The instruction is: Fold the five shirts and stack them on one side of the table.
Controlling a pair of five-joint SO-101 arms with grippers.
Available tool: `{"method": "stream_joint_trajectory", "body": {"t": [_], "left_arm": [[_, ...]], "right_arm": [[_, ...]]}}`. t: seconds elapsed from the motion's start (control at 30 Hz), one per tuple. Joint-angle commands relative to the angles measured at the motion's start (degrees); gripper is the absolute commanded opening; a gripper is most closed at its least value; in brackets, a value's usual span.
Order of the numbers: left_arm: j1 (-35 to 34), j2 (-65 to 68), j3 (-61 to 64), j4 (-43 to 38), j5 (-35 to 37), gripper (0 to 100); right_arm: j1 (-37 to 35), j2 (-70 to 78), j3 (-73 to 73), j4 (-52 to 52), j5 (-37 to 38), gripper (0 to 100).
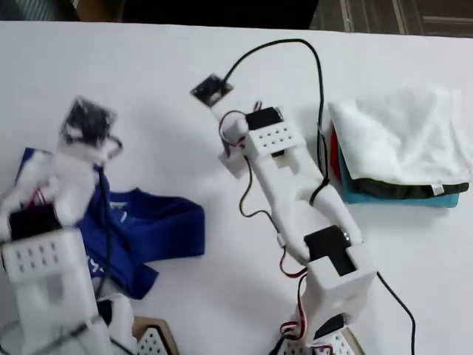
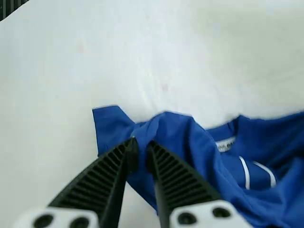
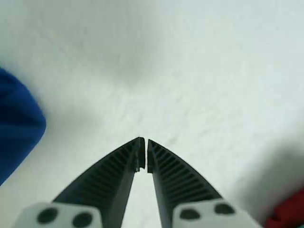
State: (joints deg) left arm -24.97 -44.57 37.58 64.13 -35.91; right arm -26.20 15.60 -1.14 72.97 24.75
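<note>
Currently: blue shirt (image 1: pixel 159 225) lies crumpled and unfolded on the white table (image 1: pixel 148 66), toward the left arm's side. Its collar with a white label shows in the left wrist view.

Left gripper (image 2: pixel 140 152): jaws drawn together on a raised ridge of the blue shirt near one edge, and the cloth peaks up just past the tips.

Right gripper (image 3: pixel 143 154): jaws pressed together with nothing between them, over bare table between the blue shirt and the stack. An edge of blue cloth shows to one side in its wrist view, a corner of red to the other.

Stack of folded shirts (image 1: pixel 399 148) sits at the table's opposite side, well apart from the blue shirt. White shirt (image 1: pixel 403 133) on top, a dark layer under it, teal shirt (image 1: pixel 384 198) lower, red shirt (image 1: pixel 335 148) showing at the left edge.
</note>
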Motion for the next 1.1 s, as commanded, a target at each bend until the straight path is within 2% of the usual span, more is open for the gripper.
{"method": "stream_joint_trajectory", "body": {"t": [0.0, 0.1, 0.2, 0.27, 0.4, 0.63, 0.77, 1.07], "left_arm": [[-2.4, 15.0, -17.4, 3.0, 1.1, 2], [-7.0, 25.3, -28.4, 6.4, 1.1, 2], [-11.8, 31.0, -36.5, 8.0, 1.0, 2], [-14.1, 33.5, -39.8, 8.2, 0.8, 2], [-15.2, 35.6, -40.6, 8.2, -3.4, 2], [-15.0, 36.0, -37.8, 7.7, -3.6, 2], [-15.2, 36.0, -36.9, 7.6, -3.9, 3], [-15.1, 35.7, -37.3, 7.6, -3.6, 3]], "right_arm": [[-5.7, -0.5, -1.8, 7.3, -0.1, 2.4], [-10.2, -0.5, 1.1, 6.9, -0.1, 5.1], [-13.5, -0.5, 4.6, 4.9, -0.1, 16.6], [-16.0, -0.5, 7.0, 4.1, -0.1, 20.7], [-21.3, -0.5, 10.5, 3.6, -3.0, 18.8], [-29.1, -0.5, 11.1, 1.9, -3.6, 18.7], [-31.3, 0.0, 11.3, 0.2, -3.7, 18.7], [-31.1, 0.2, 11.8, -2.5, -3.7, 18.7]]}}
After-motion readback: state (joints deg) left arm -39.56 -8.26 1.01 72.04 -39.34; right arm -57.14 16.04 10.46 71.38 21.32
